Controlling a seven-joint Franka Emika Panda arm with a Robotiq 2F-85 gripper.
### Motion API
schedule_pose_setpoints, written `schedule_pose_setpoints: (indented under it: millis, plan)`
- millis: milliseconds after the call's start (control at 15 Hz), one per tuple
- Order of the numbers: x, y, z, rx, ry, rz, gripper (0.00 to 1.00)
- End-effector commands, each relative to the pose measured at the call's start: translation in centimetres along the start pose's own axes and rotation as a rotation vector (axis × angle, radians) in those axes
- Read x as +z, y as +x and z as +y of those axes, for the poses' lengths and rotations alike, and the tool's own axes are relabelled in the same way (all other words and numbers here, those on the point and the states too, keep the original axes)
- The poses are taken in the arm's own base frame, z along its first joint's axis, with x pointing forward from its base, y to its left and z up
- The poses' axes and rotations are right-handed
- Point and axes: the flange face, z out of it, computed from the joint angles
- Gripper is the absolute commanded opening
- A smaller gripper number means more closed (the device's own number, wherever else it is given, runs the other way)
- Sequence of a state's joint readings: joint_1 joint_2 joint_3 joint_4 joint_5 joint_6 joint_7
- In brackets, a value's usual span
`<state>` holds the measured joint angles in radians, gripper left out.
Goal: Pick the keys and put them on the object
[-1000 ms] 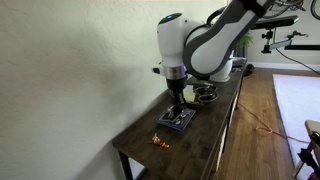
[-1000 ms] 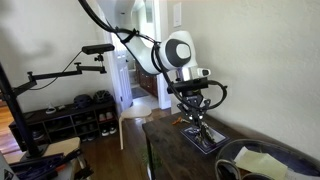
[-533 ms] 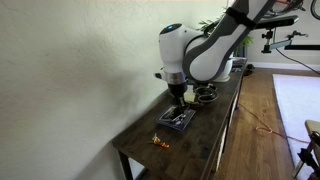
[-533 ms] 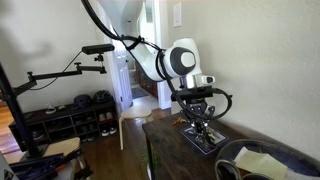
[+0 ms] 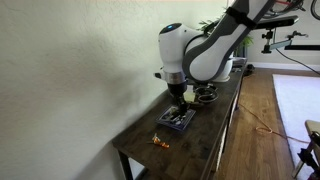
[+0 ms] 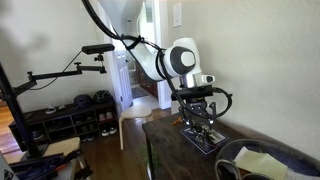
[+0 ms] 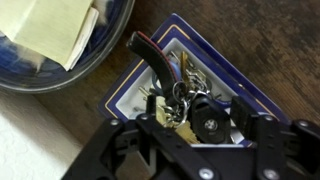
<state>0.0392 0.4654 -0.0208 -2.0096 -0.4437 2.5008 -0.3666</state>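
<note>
**Gripper low over the shallow tray, keys lying in it**

The gripper (image 7: 198, 120) comes in from the bottom edge of the wrist view with its jaws spread wide. One finger stands on either side of the keys (image 7: 183, 92), and neither visibly presses on them. In both exterior views the gripper (image 5: 177, 101) (image 6: 203, 125) points straight down from the white arm (image 5: 195, 50), just above the object.

The keys are a small dark and silvery bunch with a curved dark strap showing a red edge. They lie on the pale inside of the object (image 7: 212, 52), towards the side nearest the gripper. The strap reaches up across the object's rim.

The object (image 5: 178, 122) (image 6: 205, 140) is a shallow rectangular tray with a dark blue border, and it lies flat on the dark wooden table (image 5: 205, 140).

Just beside the object, at the upper left of the wrist view, sits a round blue dish (image 7: 112, 28) holding pale yellow paper (image 7: 50, 30). In an exterior view the dish (image 5: 205, 95) lies beyond the object, further along the table.

On the opposite side of the object, well apart from it and near the table's front end, a small orange piece (image 5: 160, 142) rests on the wood.
</note>
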Motion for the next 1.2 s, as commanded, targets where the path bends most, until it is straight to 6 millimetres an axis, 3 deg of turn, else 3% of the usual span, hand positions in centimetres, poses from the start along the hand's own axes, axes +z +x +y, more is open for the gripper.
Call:
schedule_pose_setpoints:
  millis: [0,600,1133]
  plan:
    - [-2.1,-0.1,-0.9,0.019,0.000,0.011,1.00]
    - [-4.1,1.2,-1.9,-0.017,0.005,0.059,1.00]
    - [-5.5,5.4,-7.2,-0.101,0.078,0.085,1.00]
